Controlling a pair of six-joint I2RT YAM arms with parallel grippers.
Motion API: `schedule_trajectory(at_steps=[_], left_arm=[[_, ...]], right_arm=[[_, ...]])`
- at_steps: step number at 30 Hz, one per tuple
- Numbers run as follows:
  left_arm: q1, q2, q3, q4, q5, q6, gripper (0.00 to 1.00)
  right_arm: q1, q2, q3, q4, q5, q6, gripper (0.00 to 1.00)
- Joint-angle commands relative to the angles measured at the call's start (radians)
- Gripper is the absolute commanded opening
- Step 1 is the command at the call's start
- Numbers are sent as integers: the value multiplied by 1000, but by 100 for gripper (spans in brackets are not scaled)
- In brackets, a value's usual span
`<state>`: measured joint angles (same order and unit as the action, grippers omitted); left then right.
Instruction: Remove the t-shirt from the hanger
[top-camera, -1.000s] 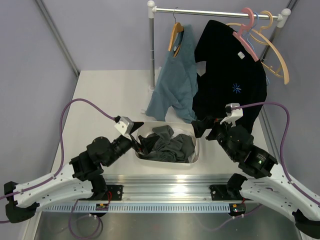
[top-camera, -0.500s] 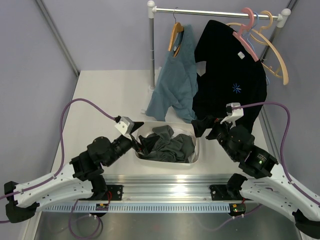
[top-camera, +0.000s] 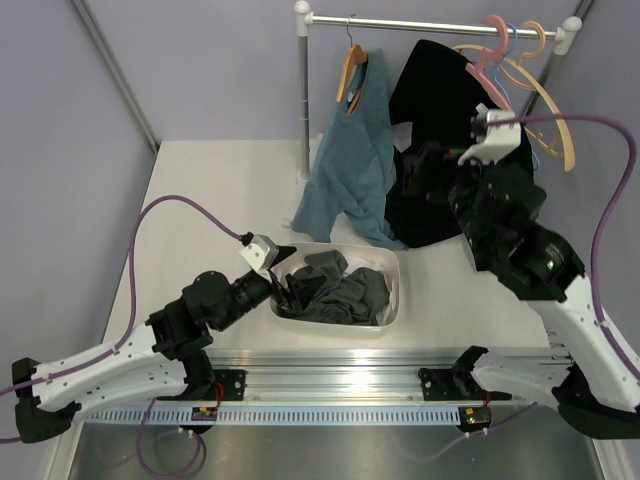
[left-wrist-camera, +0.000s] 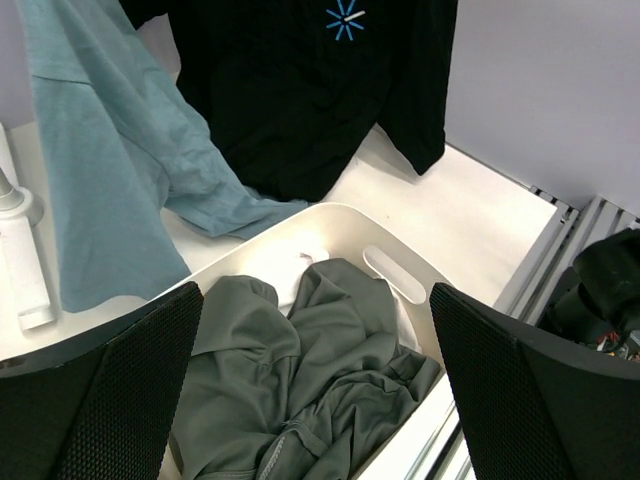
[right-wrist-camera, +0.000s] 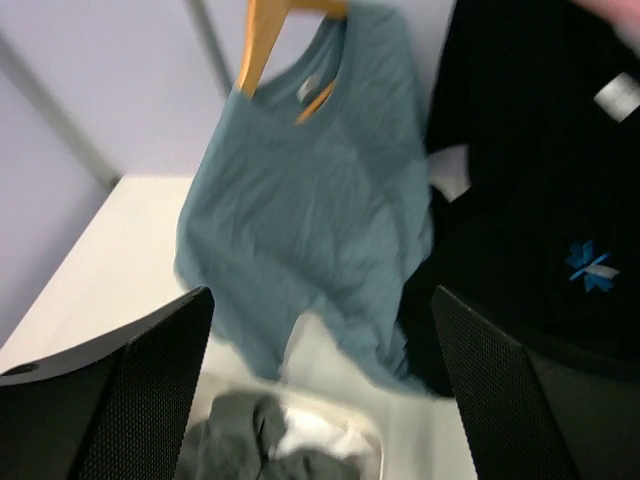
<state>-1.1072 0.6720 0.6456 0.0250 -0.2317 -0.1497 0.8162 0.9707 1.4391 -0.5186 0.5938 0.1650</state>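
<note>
The black t-shirt hangs on the pink hanger at the right of the rail; its blue starburst and white neck label show in the right wrist view. My right gripper is raised in front of the t-shirt's left side, open and holding nothing. Low over the white basket, my left gripper also stands open and empty. The t-shirt's hem hangs down to the table behind the basket.
A blue-grey shirt hangs on a wooden hanger left of the t-shirt. The white basket holds dark grey clothes. More hangers hang at the rail's right end. The rail post stands behind.
My right arm has lifted from beside the basket up and away, to the height of the t-shirt's chest. The left arm has shifted only slightly. Both grippers stayed open.
</note>
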Motion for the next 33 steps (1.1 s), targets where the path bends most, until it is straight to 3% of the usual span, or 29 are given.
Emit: schedule_trajectory(at_steps=[1, 2, 3, 9, 13, 16, 19, 26, 33], left_arm=[[-5, -3, 11, 64, 43, 9, 99], [-5, -6, 9, 64, 42, 7, 99], [-5, -8, 8, 70, 42, 6, 99], [-5, -21, 9, 72, 69, -5, 99], [-5, -48, -1, 76, 80, -10, 99], [-5, -58, -9, 82, 71, -11, 99], [-5, -52, -8, 85, 86, -19, 99], [-5, -58, -4, 84, 95, -19, 99], [-5, -69, -3, 79, 94, -19, 99]], right_arm=[[-168, 156, 235, -182, -68, -72, 98], [-284, 174, 312, -182, -194, -61, 98], [-313, 203, 337, -173, -201, -74, 98], [-477, 410, 576, -277, -91, -157, 98], [-569, 436, 561, -290, -85, -228, 97], [-688, 416, 526, -282, -230, -220, 97], [-759, 405, 479, -253, -261, -232, 96], [-859, 477, 463, -216, -364, -300, 96], [-873, 523, 425, -182, -396, -312, 95]])
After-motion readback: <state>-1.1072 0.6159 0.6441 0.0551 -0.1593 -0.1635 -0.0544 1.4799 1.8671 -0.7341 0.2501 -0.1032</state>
